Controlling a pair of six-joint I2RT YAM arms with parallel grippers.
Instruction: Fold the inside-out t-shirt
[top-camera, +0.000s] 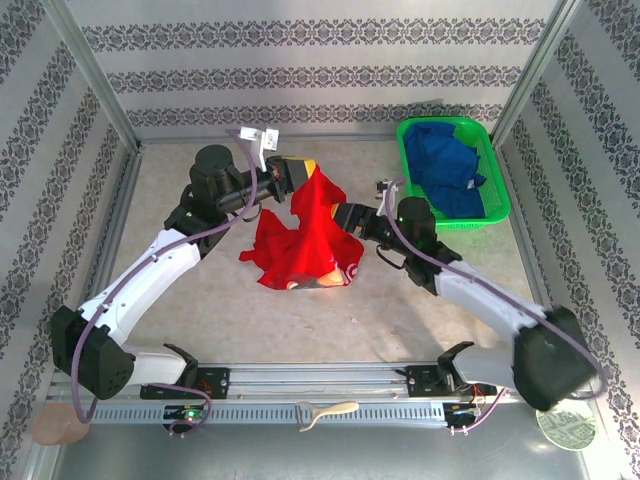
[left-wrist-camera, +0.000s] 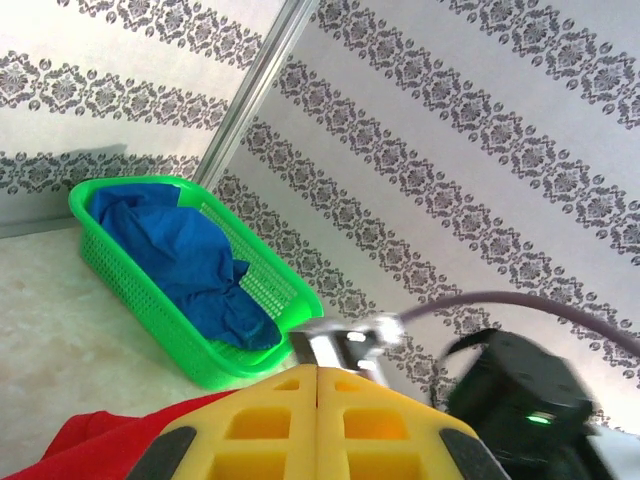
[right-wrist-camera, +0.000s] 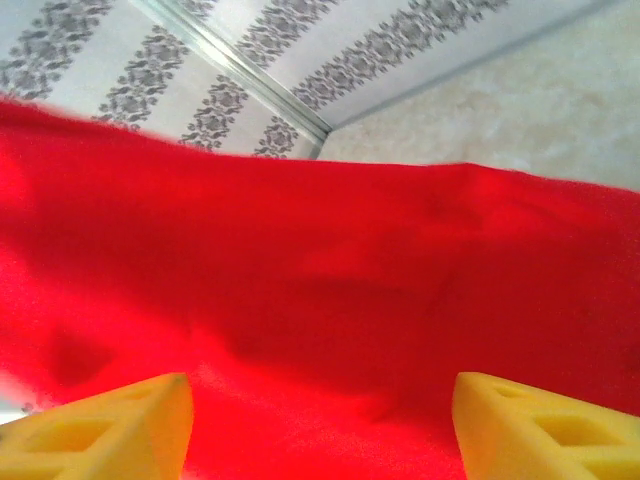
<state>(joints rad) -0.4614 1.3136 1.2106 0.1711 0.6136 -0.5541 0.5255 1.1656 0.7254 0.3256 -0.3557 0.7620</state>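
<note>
The left claw (left-wrist-camera: 318, 372) is closed, its two yellow pads (left-wrist-camera: 250, 430) pressed flat together with no gap. Its own camera catches just a fold of red cloth at the lower left corner of the frame. The overhead view makes the hold plain: the red t-shirt (top-camera: 300, 245) is pulled up into a peak at that claw, with the rest draping down like a tent onto the middle of the worktop (top-camera: 200, 310). A small white print shows near the lower right hem. The right claw (right-wrist-camera: 320, 388) stands wide open, its yellow fingers (right-wrist-camera: 110, 435) well apart at the bottom corners of its camera, and red cloth spreads across the whole span between them (whether the fingers touch the cloth cannot be told). From above, this claw sits against the right side of the raised cloth, lower than the left one. Past the shirt, in the far right corner, sits a green basket (top-camera: 497, 195) holding a crumpled blue garment (top-camera: 445, 165). The left wrist camera sees the basket side-on against the patterned wall (left-wrist-camera: 480, 150), and also shows the right arm's black joint (left-wrist-camera: 520, 400) close by.
</note>
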